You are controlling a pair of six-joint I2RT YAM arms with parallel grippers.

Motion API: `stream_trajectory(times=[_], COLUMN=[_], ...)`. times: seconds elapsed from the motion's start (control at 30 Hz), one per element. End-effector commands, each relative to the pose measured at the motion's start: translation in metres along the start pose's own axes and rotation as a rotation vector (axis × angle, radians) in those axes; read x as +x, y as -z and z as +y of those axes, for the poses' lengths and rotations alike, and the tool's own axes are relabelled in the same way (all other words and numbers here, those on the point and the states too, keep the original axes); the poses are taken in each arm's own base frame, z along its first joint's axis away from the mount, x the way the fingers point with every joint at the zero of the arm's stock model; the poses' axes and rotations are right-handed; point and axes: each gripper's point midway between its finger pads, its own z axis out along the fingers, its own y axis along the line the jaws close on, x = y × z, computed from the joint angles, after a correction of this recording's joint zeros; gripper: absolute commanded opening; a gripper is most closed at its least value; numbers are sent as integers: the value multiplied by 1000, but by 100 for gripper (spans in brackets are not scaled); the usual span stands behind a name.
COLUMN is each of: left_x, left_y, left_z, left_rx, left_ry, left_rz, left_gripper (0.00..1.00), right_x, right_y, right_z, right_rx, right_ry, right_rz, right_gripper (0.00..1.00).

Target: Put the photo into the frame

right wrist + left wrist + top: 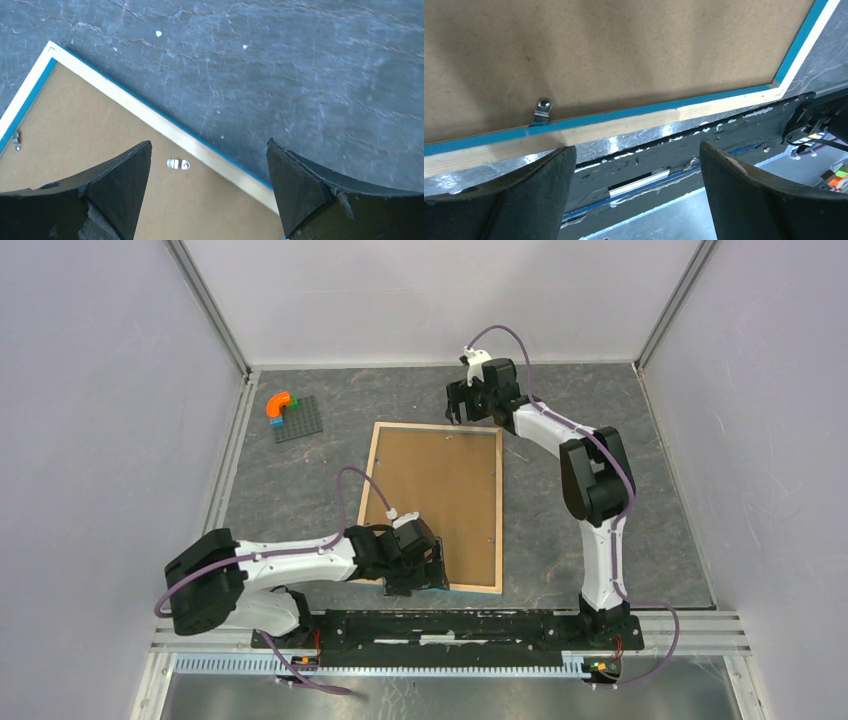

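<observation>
Both claws are spread and empty: the left claw (636, 147) over the near edge of the frame (369, 480), the right claw (207, 145) over its far corner. The frame lies back-side up on the table (600, 410), with the backing board (440, 495) in it. The photo is not visible. A low finger could catch the rim and drag the frame.

top external: high behind the arm bases, looking down on the whole table (300, 500), far off | left wrist: close over the frame (367, 480) (624, 127) near edge, facing back to the base rail (649, 155) | right wrist: close above its far edge (150, 116), facing down | shared by all three: backing board (440, 490) (624, 50) (75, 125)
</observation>
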Motion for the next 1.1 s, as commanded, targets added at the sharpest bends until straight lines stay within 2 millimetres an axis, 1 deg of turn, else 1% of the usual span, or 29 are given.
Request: stream_trajectory(times=[0.0,0.1,0.17,0.23,0.33,0.4,0.43,0.5,0.57,0.6,0.63,0.67,0.73,0.8,0.83,0.87,0.9,0.97,1.07], left_x=[-12,-8,-8,-10,-22,-35,-43,-59,-77,-87,-96,-105,-119,-132,-139,-145,-151,-161,-170], left_y=[-15,-25,-32,-35,-34,-31,-29,-27,-25,-23,-22,-19,-15,-12,-10,-9,-8,-8,-9], left_z=[-21,-13,-8,-4,3,14,20,34,54,61,67,73,83,91,96,100,103,107,113], left_rx=[74,33,3,-13,-33,-64,-78,-105,-165,-185,-207,-231,-270,-292,-302,-310,-313,-319,-352], left_ry=[74,85,97,104,116,126,136,133,123,112,97,88,80,77,85,89,96,102,100], left_rz=[-56,-22,-7,-5,-25,-48,-62,-77,-87,-102,-115,-131,-157,-185,-196,-204,-215,-231,-231], left_gripper=[98,98,98,98,98,98,98,98,99,99,99,99,98,96,93,91,88,78,65], right_x=[-9,-7,0,14,34,42,49,60,75,79,90,88,118,144,153,170,177,198,222], right_y=[-21,-34,-40,-42,-38,-30,-24,-6,17,28,41,52,76,100,111,122,134,154,180], right_z=[1,0,2,3,2,2,2,1,-3,-4,-6,-7,-12,-10,-9,-8,-8,-5,0], right_rx=[-61,-93,-110,-118,-111,-116,-122,-118,-88,-81,-60,-44,11,45,56,71,83,99,117], right_ry=[20,0,-15,-33,-56,-70,-88,-121,-158,-174,-192,-191,-207,-230,-238,-254,-259,-280,-306], right_rz=[3,9,29,60,104,118,128,134,140,135,151,126,166,194,192,207,199,200,189], right_gripper=[91,91,91,90,89,87,87,86,86,86,86,86,86,86,86,86,86,86,86])
